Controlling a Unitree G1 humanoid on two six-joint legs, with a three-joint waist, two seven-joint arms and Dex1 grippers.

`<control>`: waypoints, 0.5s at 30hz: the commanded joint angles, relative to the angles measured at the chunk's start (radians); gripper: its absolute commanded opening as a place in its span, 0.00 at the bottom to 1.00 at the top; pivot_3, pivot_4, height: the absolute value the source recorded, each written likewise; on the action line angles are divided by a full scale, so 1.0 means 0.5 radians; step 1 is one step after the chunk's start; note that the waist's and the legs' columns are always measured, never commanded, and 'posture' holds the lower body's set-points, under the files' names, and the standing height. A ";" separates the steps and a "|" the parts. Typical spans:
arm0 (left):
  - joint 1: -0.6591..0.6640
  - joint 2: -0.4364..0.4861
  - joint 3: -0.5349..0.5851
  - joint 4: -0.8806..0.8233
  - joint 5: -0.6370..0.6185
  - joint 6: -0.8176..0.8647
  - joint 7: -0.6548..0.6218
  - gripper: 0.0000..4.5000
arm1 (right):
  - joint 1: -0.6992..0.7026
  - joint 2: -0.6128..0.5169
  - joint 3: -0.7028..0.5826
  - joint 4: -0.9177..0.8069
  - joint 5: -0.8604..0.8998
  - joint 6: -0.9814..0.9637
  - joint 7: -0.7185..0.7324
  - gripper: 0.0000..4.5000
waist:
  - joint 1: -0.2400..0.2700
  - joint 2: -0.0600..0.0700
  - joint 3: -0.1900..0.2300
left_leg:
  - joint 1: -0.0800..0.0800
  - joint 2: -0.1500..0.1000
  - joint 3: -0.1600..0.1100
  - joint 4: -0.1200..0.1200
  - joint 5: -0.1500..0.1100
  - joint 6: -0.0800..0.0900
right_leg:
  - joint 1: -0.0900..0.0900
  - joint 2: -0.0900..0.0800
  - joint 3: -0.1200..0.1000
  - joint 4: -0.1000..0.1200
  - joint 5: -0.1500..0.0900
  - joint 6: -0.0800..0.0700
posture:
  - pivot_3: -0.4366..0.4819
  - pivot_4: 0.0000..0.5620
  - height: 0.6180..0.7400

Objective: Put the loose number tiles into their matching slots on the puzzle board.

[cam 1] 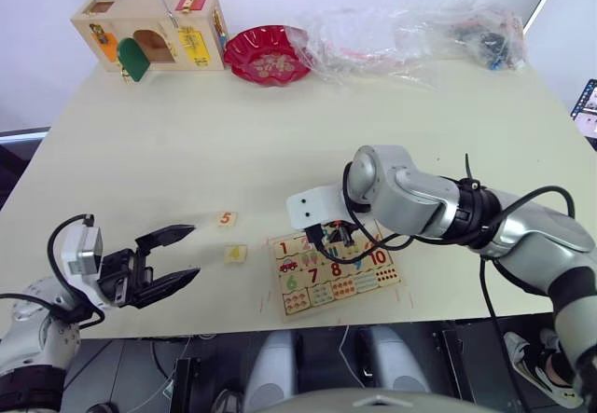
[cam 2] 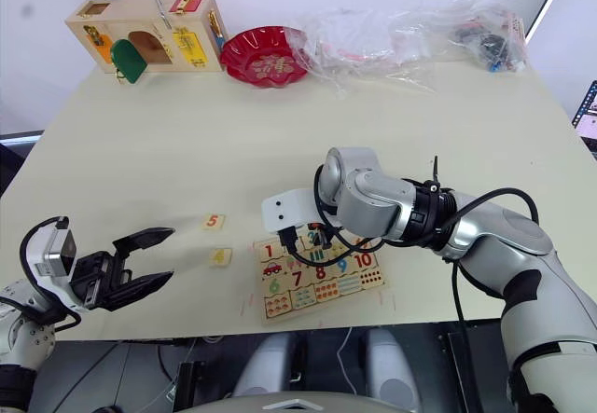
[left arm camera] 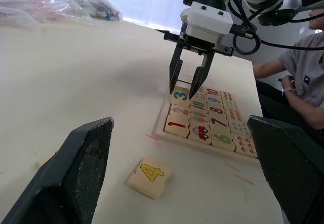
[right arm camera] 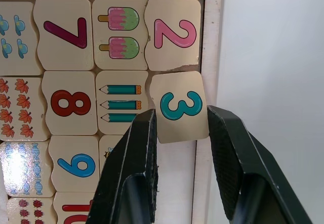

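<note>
The puzzle board [right arm camera: 212, 42] lies near the table's front edge, right of centre. My right gripper [right arm camera: 181, 112] points down over its number row, shut on the teal 3 tile [right arm camera: 180, 106]. That tile sits slightly skewed just past the 2 tile [right arm camera: 174, 33]; the 1 tile [left arm camera: 176, 125] is seated too. Two loose number tiles lie on the table left of the board: the 5 tile [cam 1: 225, 218] and the yellow 4 tile [cam 1: 236, 254]. My left gripper [cam 1: 173, 259] hovers open, low and left of the 4 tile, holding nothing.
A wooden latch box [cam 1: 154, 31], a red bowl [cam 1: 268, 54] and crumpled clear plastic bags [cam 1: 410, 31] line the far edge. A seated person [left arm camera: 298, 67] shows beyond the board in the left wrist view. The board is close to the table's near edge.
</note>
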 commanded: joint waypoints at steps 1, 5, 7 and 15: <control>0.014 0.035 0.017 -0.029 -0.043 -0.016 -0.057 1.00 | -0.027 0.017 -0.006 -0.035 -0.015 0.000 0.015 0.20 | 0.000 0.000 0.000 | 0.000 0.000 0.000 0.000 0.000 0.000 | 0.000 0.000 0.000 0.000 0.000 0.000 | 0.48 0.27 1.00; 0.013 0.035 0.023 -0.039 -0.039 -0.008 -0.057 1.00 | -0.024 0.019 -0.008 -0.033 -0.022 -0.006 0.019 0.20 | 0.000 0.000 0.000 | 0.000 0.000 0.000 0.000 0.000 0.000 | 0.000 0.000 0.000 0.000 0.000 0.000 | 0.48 0.27 1.00; 0.009 0.036 0.027 -0.042 -0.037 -0.002 -0.057 1.00 | -0.024 0.020 -0.010 -0.029 -0.027 -0.010 0.021 0.20 | 0.000 0.000 0.000 | 0.000 0.000 0.000 0.000 0.000 0.000 | 0.000 0.000 0.000 0.000 0.000 0.000 | 0.48 0.27 1.00; -0.003 0.041 0.044 -0.040 -0.012 -0.002 -0.057 1.00 | -0.027 0.016 -0.019 -0.014 -0.047 -0.048 0.025 0.20 | 0.000 0.000 0.000 | 0.000 0.000 0.000 0.000 0.000 0.000 | 0.000 0.000 0.000 0.000 0.000 0.000 | 0.48 0.27 1.00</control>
